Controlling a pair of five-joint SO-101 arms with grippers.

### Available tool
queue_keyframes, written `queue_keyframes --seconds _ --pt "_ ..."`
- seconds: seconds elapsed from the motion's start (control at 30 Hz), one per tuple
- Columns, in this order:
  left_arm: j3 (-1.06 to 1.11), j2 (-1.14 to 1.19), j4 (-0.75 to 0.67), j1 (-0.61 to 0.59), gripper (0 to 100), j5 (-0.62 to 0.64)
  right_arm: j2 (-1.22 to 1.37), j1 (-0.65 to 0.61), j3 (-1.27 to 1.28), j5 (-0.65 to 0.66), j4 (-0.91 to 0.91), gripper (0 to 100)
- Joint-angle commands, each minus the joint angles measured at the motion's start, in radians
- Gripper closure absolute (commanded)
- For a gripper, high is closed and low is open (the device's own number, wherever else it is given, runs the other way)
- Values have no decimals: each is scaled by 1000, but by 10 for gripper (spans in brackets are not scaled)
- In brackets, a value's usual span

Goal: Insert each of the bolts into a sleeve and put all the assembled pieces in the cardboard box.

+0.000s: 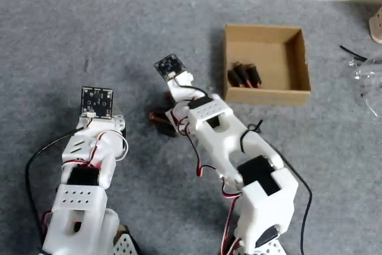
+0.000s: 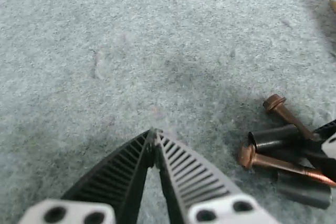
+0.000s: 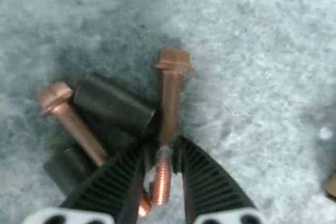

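My right gripper (image 3: 161, 144) is shut on the shank of a copper bolt (image 3: 170, 93) that lies on the grey carpet, head pointing away. Beside it lie a second bolt (image 3: 68, 114) and two dark sleeves (image 3: 113, 103), bunched together. In the high view this pile (image 1: 160, 120) sits under the right arm, left of the cardboard box (image 1: 298, 58), which holds several dark assembled pieces (image 1: 243, 76). My left gripper (image 2: 154, 132) is shut with nothing in it, hovering over bare carpet left of the same bolts (image 2: 281, 109) and sleeves (image 2: 273, 137).
Clear plastic bits and thin black wires (image 1: 361, 67) lie at the right edge of the carpet. A tan object (image 1: 376, 25) pokes in at the far right corner. Open carpet stretches across the far left side.
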Motion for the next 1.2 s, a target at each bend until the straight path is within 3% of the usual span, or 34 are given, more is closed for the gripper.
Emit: queue_keyframes --seconds 0.0,0.27,0.43,0.63,0.8,1.03,1.17 --pt "-8 -2 -21 -8 993 5 -10 -8 -1 11 25 986" --pt "-8 -1 -21 -7 993 5 -200 25 74 9 48 994" --pt "-8 -2 -21 -10 993 5 -469 42 294 9 -70 994" --pt "-8 -2 -21 -10 993 5 -825 35 519 15 -88 994" --pt "-8 -2 -21 -10 993 5 -955 -65 659 20 -88 994" --pt "-8 -2 -21 -10 993 5 -881 -239 705 26 -88 994" --pt "-12 -2 -21 -10 993 5 -771 -358 705 155 -88 994"
